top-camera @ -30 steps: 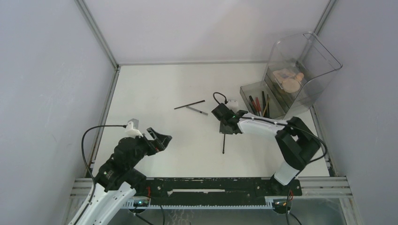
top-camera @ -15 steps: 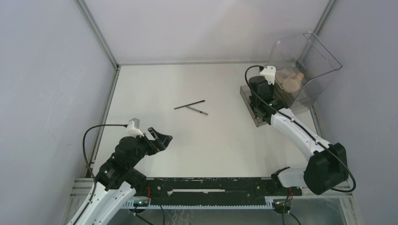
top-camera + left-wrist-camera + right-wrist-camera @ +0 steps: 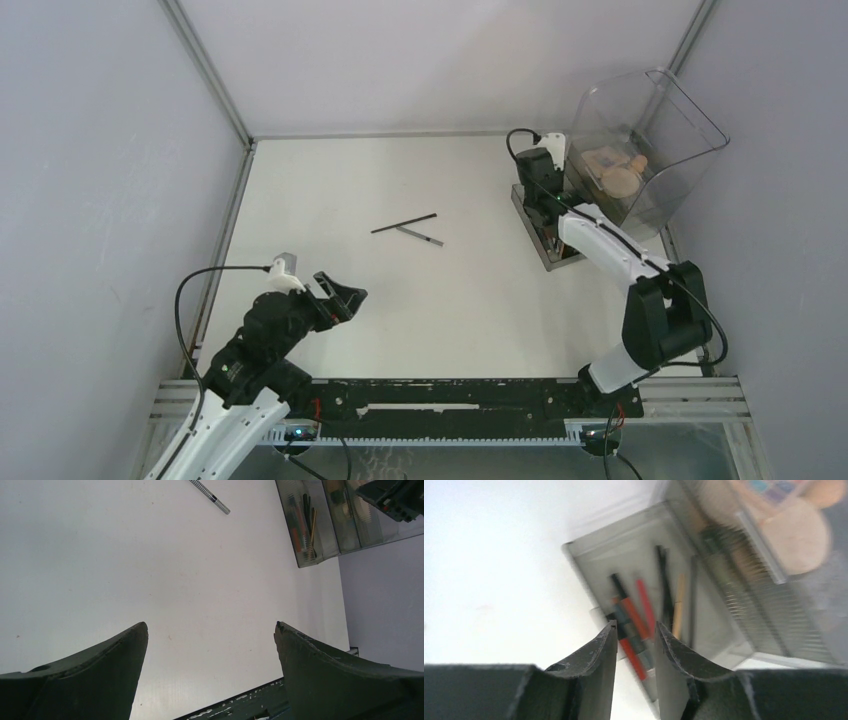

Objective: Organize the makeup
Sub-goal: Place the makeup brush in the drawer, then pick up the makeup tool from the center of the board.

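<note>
Two pieces of the makeup lie loose near the middle of the table (image 3: pixel 330 180): a thin black pencil (image 3: pixel 404 222) lying slantwise, and a grey pencil (image 3: pixel 420 235) angled against it so that one end meets the black one and the two form a shallow V. The rest sits at the far right. The pulled-out drawer (image 3: pixel 624 555) of the smoky clear organizer box (image 3: pixel 650 110) holds several pencils lying roughly side by side, among them a red pencil (image 3: pixel 645 605), a dark pencil (image 3: pixel 665 580) and a tan pencil (image 3: pixel 679 602). Inside the box, behind the drawer, lie a round beige compact (image 3: pixel 796 540) and what looks like a pink palette (image 3: pixel 769 487), though the wrist view is blurred there. The right gripper (image 3: pixel 635 625) hangs directly over the far end of the drawer, pointing down at the pencils. Its jaws are parted by only a narrow gap, and as far as the blur allows, nothing is pinched between them; the pencils seen through the gap lie in the drawer below. Well apart from all this, the left gripper (image 3: pixel 210 626) hovers above bare table at the near left, its jaws spread wide and holding nothing, with the grey pencil and the drawer far ahead of it.
</note>
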Controlling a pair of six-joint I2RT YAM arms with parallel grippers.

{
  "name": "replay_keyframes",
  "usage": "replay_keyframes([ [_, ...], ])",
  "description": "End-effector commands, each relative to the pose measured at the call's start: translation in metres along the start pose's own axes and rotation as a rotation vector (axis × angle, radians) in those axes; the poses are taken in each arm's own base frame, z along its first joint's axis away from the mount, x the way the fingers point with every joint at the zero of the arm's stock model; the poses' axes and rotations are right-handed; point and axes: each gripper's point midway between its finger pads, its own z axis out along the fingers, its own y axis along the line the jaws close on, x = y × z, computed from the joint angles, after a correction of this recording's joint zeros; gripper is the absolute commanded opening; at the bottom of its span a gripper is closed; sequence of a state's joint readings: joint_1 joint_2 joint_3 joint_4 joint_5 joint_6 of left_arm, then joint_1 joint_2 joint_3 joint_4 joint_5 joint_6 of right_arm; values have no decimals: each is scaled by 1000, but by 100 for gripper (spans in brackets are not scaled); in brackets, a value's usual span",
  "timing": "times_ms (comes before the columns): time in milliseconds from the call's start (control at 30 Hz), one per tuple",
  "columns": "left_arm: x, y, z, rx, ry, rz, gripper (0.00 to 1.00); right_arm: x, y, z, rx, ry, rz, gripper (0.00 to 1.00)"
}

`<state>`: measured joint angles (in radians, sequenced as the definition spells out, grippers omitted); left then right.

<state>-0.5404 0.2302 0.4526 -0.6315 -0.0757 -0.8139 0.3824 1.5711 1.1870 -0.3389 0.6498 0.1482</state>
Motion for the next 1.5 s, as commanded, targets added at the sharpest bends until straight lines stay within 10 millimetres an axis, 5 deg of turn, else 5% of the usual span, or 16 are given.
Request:
replay_keyframes([
  [0, -10, -12, -1, 31, -23, -9, 100, -1, 64, -49, -343, 29, 161, 40],
  [233, -11, -12, -2, 25, -22, -5, 100, 46, 166, -79, -622, 130, -9, 62],
  [367, -10, -7, -5, 11, -31, -6, 100, 61, 213, -92, -770, 186, -141, 65],
  [567, -10, -4, -4, -1, -31, -7, 100, 80, 253, -78, -765, 219, -304, 66],
  [833, -10, -2, -6, -16, -31, -1, 100, 91, 283, -57, -771, 252, -363, 66],
  [1067, -9, 0, -5, -24, -30, -4, 100, 106, 303, -51, -813, 302, -411, 48],
  [1333, -10, -2, -5, -16, -30, -6, 100, 141, 284, -55, -790, 363, -480, 27],
  [1467, -10, -4, -5, -8, -30, -8, 100, 160, 265, -69, -775, 395, -501, 0],
])
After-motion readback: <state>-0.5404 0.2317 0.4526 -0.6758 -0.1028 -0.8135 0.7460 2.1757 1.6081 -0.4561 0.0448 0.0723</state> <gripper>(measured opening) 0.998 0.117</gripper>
